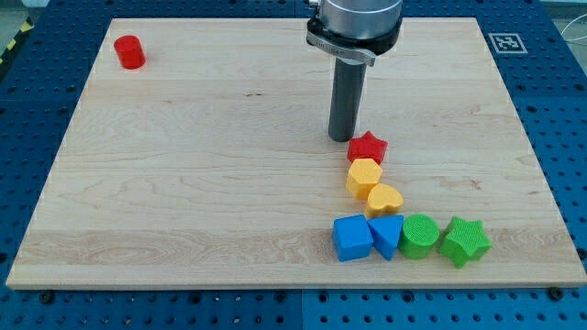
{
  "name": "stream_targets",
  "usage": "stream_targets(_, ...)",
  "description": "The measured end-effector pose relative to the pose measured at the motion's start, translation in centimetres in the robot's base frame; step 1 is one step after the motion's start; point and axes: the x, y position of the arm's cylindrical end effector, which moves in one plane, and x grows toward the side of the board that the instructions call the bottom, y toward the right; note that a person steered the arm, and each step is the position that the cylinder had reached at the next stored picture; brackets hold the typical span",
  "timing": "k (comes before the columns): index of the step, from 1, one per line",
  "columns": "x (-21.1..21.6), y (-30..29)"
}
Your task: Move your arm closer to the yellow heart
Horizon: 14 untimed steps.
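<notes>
Yellow heart (385, 199) sits lower right of centre on the board (183, 183), lobes pointing toward the view's right. It touches the yellow hexagon (363, 176) just up-left of it, and its lower edge meets the blue triangle (386, 236) below.

Red star (368, 147) is directly above the hexagon, touching it. Star, hexagon and heart form a short column that leans slightly right going down.

My tip (343, 138) is on the board just left of the red star, close to it or maybe touching; can't tell which. Star and hexagon lie between the tip and the heart, so the tip is up-left of the heart, near but apart. The rod is plain: no jaws, nothing held. It stands upright, with the metal arm mount (354, 23) at the top edge of the frame.

Bottom row, left to right: blue cube (352, 238), blue triangle, green cylinder (420, 236), green star (464, 241). All four are packed side by side, neighbours touching, near the board's lower edge.

Red cylinder (130, 52) stands alone in the upper left corner of the board, well apart from everything else.

A black-and-white marker tag (504, 42) sits at the board's upper right corner. Blue perforated table (559, 137) surrounds the board.
</notes>
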Motion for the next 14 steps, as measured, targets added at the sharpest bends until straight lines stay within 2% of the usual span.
stream_targets(1, -1.5, -0.1)
stream_targets(3, -1.5, -4.2)
stream_targets(5, 0.5, -8.4)
stream_targets(6, 3.6, -9.2)
stream_targets(9, 9.4, -8.9)
stream_targets(14, 10.8, -1.5)
